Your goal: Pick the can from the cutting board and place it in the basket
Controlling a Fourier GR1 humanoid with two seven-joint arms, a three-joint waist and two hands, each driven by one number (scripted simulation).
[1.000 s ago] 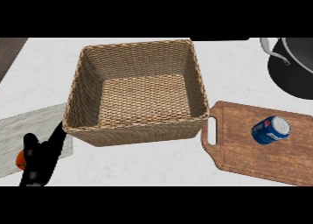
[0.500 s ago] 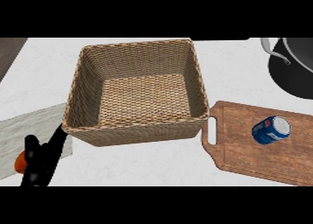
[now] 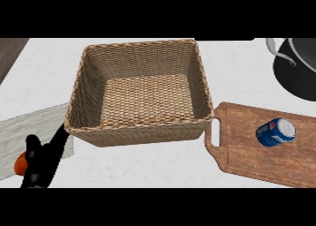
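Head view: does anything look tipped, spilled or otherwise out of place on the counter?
Only the can, which seems to lie on its side on the cutting board, right of the basket. Nothing looks spilled or damaged. The left robot hand rests open at lower left.

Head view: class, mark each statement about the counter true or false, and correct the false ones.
1. The can lies on the cutting board. True.
2. The basket stands left of the cutting board. True.
3. The left hand holds the can. False: it shows at the lower left, fingers straight, far from the can.
4. The black pot sits inside the basket. False: it stands at the upper right, outside the basket.
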